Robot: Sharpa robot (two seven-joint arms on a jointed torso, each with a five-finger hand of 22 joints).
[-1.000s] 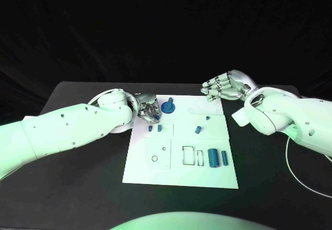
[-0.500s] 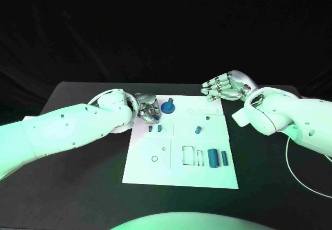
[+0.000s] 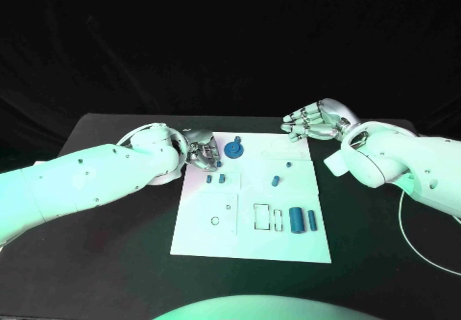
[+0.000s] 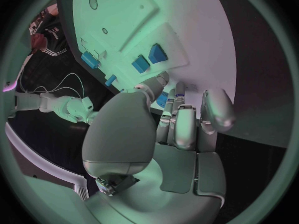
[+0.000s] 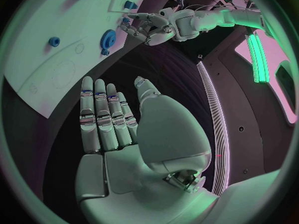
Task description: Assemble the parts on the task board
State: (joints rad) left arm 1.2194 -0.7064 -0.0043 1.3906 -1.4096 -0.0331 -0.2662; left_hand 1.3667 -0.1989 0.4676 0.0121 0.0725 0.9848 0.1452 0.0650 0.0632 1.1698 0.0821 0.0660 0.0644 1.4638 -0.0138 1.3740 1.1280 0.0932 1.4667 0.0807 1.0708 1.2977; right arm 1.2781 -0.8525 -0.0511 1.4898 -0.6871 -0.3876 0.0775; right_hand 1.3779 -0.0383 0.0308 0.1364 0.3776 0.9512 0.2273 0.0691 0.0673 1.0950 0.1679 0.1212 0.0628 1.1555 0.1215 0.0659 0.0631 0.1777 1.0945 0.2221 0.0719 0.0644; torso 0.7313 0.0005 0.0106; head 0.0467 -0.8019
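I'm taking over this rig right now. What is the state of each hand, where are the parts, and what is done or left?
Left hand: at the task board's far left corner, fingers beside the blue gear; it is not gripping the gear.
Right hand: open, holding nothing, above the board's far right edge.
Parts: two small blocks, a peg mid-board, two cylinders lying at the near right.
Done: unclear, nothing plainly assembled.
Left: the loose pieces remain to be fitted.
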